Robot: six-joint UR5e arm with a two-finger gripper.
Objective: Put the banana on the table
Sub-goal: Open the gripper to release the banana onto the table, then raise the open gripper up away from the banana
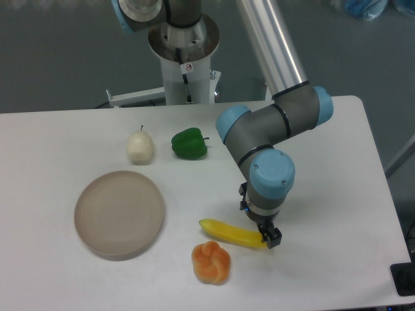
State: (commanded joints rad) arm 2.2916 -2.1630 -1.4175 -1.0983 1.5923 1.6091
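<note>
Bench: the large white matte top is carrying everything here, with bare surface lying open to the right of the arm.
Arm: the grey and blue UR5e is reaching down from the back, its wrist pointing straight at the bench near the front right.
Plate: the round beige plate is sitting at the left with nothing on it, well apart from the tool.
Banana: it is lying on the bench, or hanging just above it, and one view is not settling which; its long axis is running left to right, dipping slightly toward the right end.
Bun: the orange knotted bun is resting just in front of the banana's left half, near it but apart.
Pepper: the green pepper is sitting at the back, left of the arm's elbow.
Pale fruit: a whitish round fruit with a short stem is standing just left of the pepper.
Tool: it is sitting at the banana's right tip, so nearly the whole fruit is stretching away to its left; the fingers look close-set around that tip, but whether they are gripping or already letting go, I cannot tell.
Writing: no readable brand or label is showing; a small red-and-white sticker on the arm's base is too small to read.
</note>
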